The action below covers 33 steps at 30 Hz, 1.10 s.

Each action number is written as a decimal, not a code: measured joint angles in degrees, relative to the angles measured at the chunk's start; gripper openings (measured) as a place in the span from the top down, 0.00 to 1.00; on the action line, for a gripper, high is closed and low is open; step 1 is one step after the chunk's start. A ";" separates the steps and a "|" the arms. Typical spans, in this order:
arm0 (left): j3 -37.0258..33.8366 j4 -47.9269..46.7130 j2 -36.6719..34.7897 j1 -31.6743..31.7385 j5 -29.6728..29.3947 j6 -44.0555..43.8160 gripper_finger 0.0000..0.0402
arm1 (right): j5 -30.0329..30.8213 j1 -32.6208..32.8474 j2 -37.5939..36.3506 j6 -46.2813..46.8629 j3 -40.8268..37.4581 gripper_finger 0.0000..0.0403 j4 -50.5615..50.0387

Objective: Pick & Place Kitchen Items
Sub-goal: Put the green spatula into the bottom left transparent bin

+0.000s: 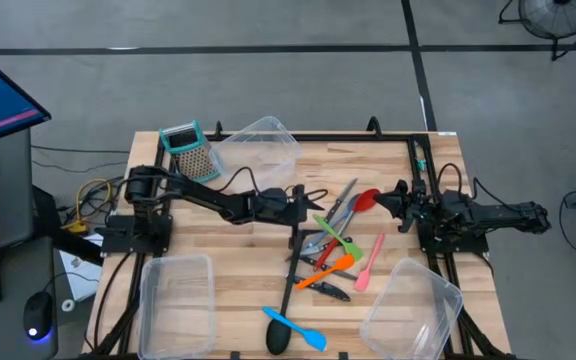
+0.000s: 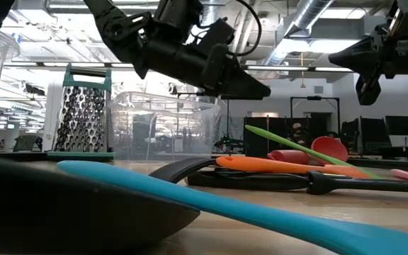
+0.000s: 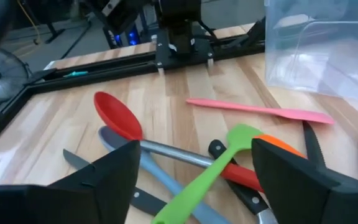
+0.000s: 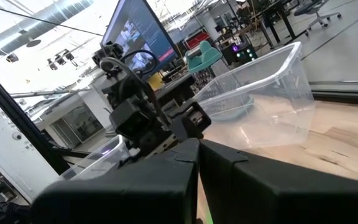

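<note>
Kitchen items lie in a loose pile at the table's middle: a green spatula point(image 1: 338, 236) point(image 3: 207, 177) across a red spoon point(image 3: 117, 115), a grey spoon point(image 3: 114, 143) and black-handled knives point(image 1: 320, 248). An orange spatula point(image 1: 328, 272) and a pink spatula point(image 1: 371, 262) point(image 3: 260, 111) lie beside them. A black ladle point(image 1: 283, 318) and a blue spatula point(image 1: 303, 330) lie nearer the front edge. My left gripper point(image 1: 313, 207) point(image 3: 196, 148) hangs open just above the pile's left side, tipped slightly down, with the green spatula's handle seen between its fingers. My right gripper point(image 1: 380, 200) point(image 4: 197, 152) waits shut at the table's right.
A metal box grater point(image 1: 190, 150) and a clear tub point(image 1: 260, 145) stand at the back left. Two more clear tubs sit at the front left point(image 1: 178, 295) and front right point(image 1: 413, 310). Bare wood shows between the pile and the left tub.
</note>
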 joint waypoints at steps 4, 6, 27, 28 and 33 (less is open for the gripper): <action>0.02 0.02 0.30 0.02 0.10 0.00 0.22 | 0.00 0.00 0.02 0.00 -0.02 0.98 -0.54; 0.02 -0.09 0.35 0.02 0.09 0.00 0.21 | 0.00 0.00 0.02 0.00 0.00 0.98 -0.54; 3.45 -2.05 7.54 0.18 -1.76 1.31 0.23 | 0.00 -0.01 0.02 0.00 0.00 0.98 -1.53; 3.45 -2.14 7.54 0.39 -1.84 1.30 0.24 | 0.00 -0.01 0.02 0.00 0.00 0.98 -1.53; 3.45 -2.40 7.54 0.87 -1.90 0.77 0.26 | 0.00 -0.01 0.02 -0.02 -0.02 0.98 -1.54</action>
